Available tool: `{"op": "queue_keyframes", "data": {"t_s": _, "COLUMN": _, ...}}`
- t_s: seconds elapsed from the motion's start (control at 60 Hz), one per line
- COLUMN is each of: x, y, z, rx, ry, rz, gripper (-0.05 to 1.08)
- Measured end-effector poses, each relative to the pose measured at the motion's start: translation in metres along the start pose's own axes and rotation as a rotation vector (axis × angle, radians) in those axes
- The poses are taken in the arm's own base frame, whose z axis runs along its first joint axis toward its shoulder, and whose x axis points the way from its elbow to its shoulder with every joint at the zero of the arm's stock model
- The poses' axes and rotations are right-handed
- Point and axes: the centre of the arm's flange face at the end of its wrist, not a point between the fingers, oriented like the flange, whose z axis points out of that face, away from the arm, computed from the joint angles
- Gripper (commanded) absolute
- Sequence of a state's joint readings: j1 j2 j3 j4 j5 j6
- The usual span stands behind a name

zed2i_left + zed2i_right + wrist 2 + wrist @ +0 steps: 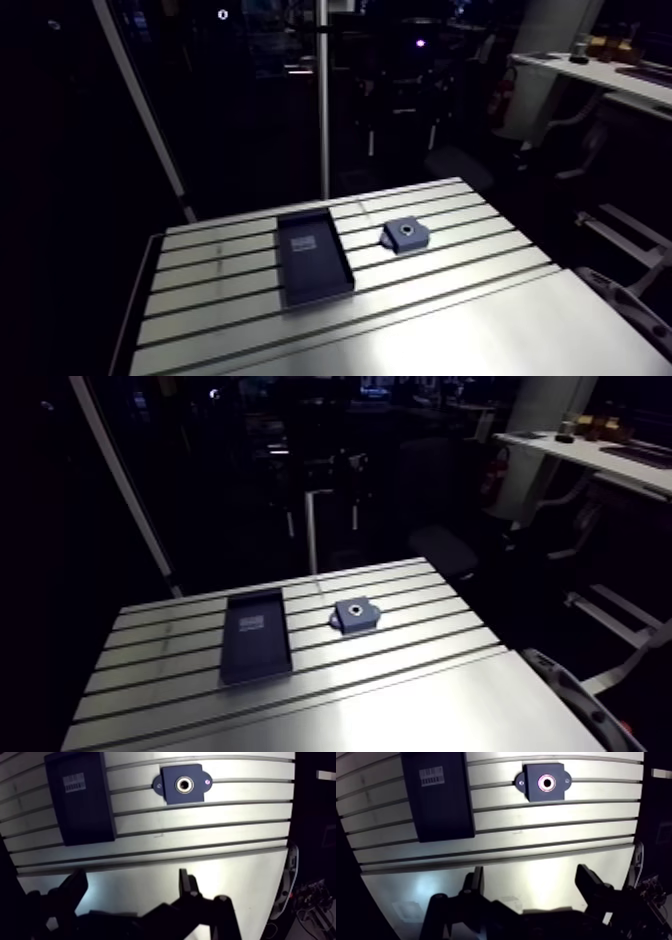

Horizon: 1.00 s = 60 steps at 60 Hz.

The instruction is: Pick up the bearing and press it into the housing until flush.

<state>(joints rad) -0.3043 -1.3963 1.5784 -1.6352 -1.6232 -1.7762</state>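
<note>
A small dark housing (531, 793) with two mounting ears lies flat on the slotted table (450, 300), also seen in the arm view (405, 235). A bright ring (184, 784) lines its central hole; I cannot tell whether this is the bearing. No loose bearing shows in any view. In the wrist view my gripper (530, 877) is open with nothing between its fingers. It hangs high above the table's smooth front part, and the housing lies well ahead of it. The arm view also shows the gripper.
A dark rectangular tray (313, 255) with a white label (431, 775) lies beside the housing, a short gap between them. The table's side edges drop off into darkness. The smooth plate (400, 716) spans the table's front.
</note>
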Motion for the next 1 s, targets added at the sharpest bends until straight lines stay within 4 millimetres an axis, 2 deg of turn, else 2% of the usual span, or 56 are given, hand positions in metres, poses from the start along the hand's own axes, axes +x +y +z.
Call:
{"op": "queue_keyframes", "data": {"t_s": 0.3, "x": -0.023, "y": -0.024, "z": -0.046, "rx": -0.012, "ry": 0.06, "rz": -0.023, "gripper": 0.01}}
{"op": "queue_keyframes", "data": {"t_s": 0.45, "x": -0.036, "y": -0.03, "z": -0.061, "rx": -0.014, "ry": 0.076, "rz": -0.034, "gripper": 0.01}}
{"op": "queue_keyframes", "data": {"t_s": 1.0, "x": -0.061, "y": -0.054, "z": -0.088, "rx": -0.011, "ry": 0.097, "rz": -0.078, "gripper": 0.01}}
